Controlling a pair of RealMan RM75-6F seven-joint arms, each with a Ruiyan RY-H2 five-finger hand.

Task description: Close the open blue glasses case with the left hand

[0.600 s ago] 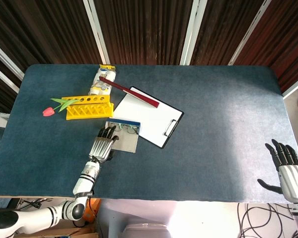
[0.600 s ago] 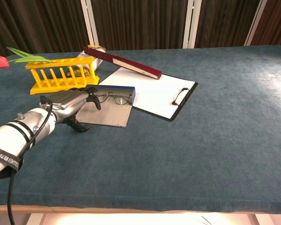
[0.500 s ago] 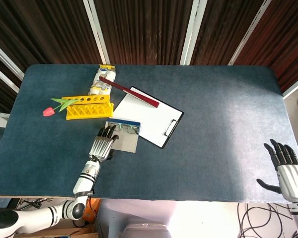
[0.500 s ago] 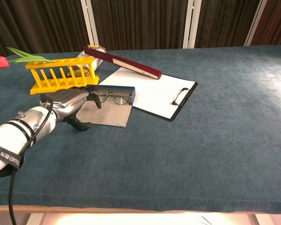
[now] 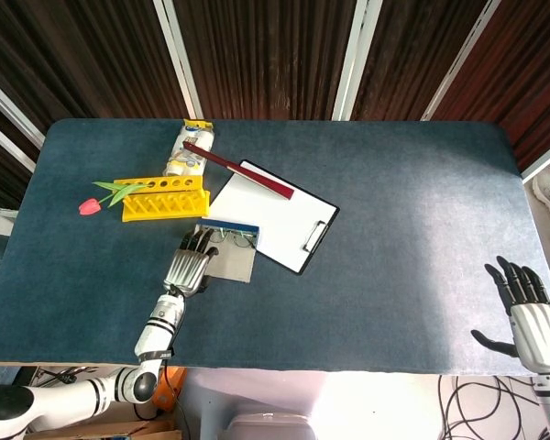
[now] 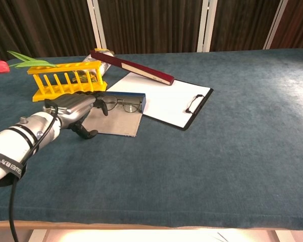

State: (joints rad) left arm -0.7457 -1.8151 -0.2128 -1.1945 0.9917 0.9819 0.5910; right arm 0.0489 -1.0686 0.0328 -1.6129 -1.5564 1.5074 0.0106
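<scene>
left hand (image 6: 73,108), fingers extended, rests at the open blue glasses case (image 6: 122,115), glasses inside.

We see our left hand (image 6: 74,112) has crept a little farther over the open glasses case (image 6: 117,116), fingertips now nearer the glasses (image 6: 120,105). Our right hand (image 5: 528,309) has drifted slightly inward along the desk edge.

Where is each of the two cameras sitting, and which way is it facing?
Head view: high above the table, looking almost straight down; shows the left hand at the open blue glasses case and the right hand.
Chest view: low at the near edge, facing across the table; shows only the left hand.
Shared: case, left hand, clipboard, yellow rack.
</scene>
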